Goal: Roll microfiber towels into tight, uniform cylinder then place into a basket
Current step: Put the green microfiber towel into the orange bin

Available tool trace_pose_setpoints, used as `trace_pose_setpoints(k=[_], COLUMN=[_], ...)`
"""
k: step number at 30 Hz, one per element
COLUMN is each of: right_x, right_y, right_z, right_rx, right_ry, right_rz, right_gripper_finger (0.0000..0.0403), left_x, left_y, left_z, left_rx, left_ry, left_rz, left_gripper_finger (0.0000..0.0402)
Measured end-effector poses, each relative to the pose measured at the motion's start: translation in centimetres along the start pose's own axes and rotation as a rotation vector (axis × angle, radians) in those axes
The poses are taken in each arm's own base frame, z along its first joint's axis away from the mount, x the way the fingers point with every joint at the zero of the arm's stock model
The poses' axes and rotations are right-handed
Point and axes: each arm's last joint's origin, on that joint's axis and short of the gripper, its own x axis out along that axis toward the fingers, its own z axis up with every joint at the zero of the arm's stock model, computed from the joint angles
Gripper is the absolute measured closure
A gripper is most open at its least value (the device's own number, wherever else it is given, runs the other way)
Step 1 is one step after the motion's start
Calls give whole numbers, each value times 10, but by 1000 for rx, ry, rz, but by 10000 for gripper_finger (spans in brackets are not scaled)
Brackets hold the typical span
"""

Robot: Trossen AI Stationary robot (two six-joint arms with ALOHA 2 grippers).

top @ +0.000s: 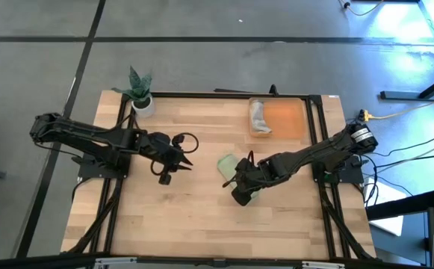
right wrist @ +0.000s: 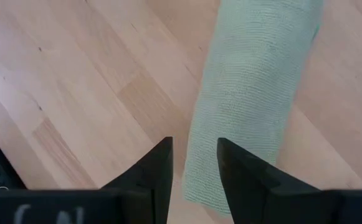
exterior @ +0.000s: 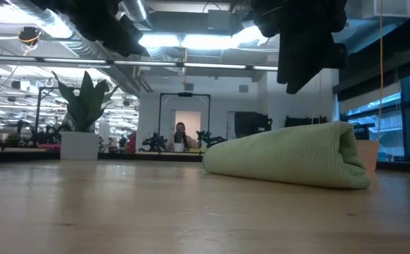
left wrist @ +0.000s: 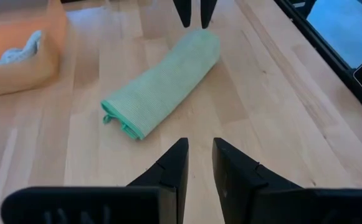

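The light green towel (top: 228, 164) lies rolled into a cylinder on the table's middle, resting on its long side. It also shows in the low view (exterior: 289, 156), the left wrist view (left wrist: 165, 84) and the right wrist view (right wrist: 249, 93). My right gripper (top: 235, 181) hovers just above the roll with a narrow gap between its fingers (right wrist: 194, 149) and is clear of the cloth in the low view (exterior: 307, 67). My left gripper (top: 189, 162) is left of the roll, narrowly open (left wrist: 199, 152) and empty. The grey towel (top: 259, 118) lies rolled in the orange basket (top: 291, 119).
A white plant pot (top: 142, 103) stands at the table's far left corner. The basket sits at the far right; in the left wrist view its wall (left wrist: 40, 62) shows with the grey towel (left wrist: 19, 50) inside. Bare wood lies along the table's near half.
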Motion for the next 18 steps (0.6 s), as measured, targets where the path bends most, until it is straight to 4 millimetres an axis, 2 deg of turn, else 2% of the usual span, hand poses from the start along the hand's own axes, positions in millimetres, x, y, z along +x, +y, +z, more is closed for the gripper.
trace_pose_setpoints(k=[18], right_x=[0], right_y=[1], right_z=[1], right_rx=[7], right_ry=[-8], right_rz=[12], right_gripper_finger=[276], left_x=[0], left_y=[0], left_z=[0], left_rx=[0], left_ry=[0], left_rz=[1], left_gripper_finger=[337])
